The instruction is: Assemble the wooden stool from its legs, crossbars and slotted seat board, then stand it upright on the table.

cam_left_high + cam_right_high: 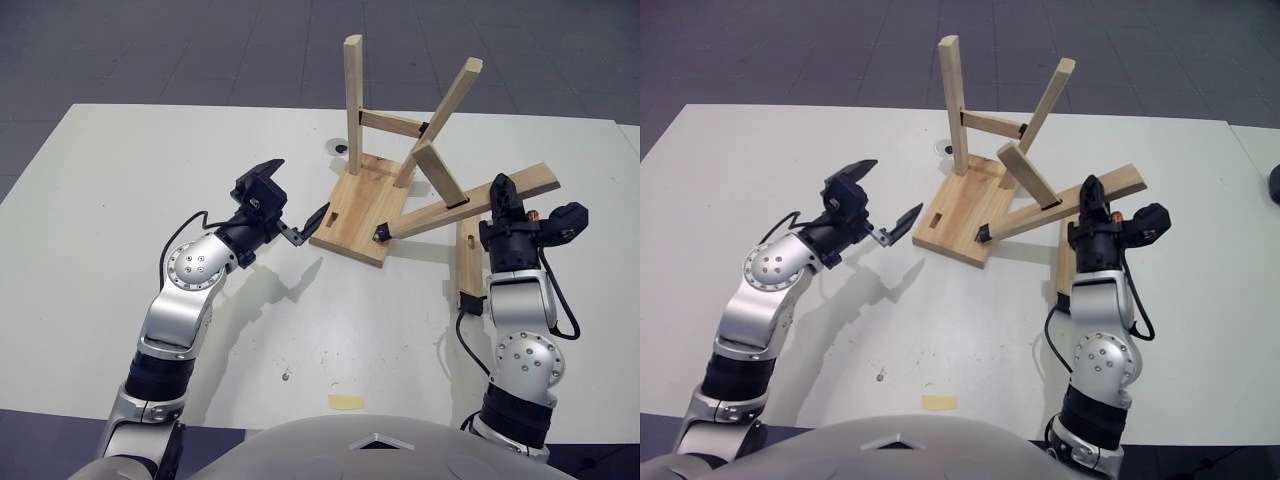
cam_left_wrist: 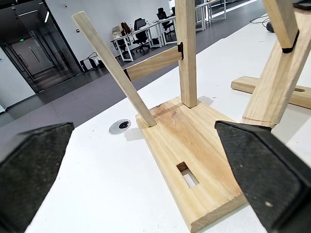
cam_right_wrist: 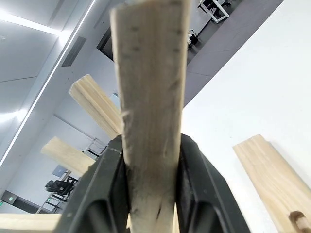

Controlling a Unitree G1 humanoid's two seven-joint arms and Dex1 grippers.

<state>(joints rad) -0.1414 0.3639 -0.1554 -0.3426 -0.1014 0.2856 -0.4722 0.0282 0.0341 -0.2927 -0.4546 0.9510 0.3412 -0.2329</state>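
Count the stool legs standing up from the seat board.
2: one upright leg at the seat board's far corner, one leaning leg beside it, a crossbar joining them. The right gripper holds another piece slanting low.

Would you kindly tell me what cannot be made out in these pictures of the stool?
1. Head views: the loose plank by the right arm is partly hidden behind that arm; the right wrist view's edge cuts it off.
2. Head views: the speck on the table is too small to identify.
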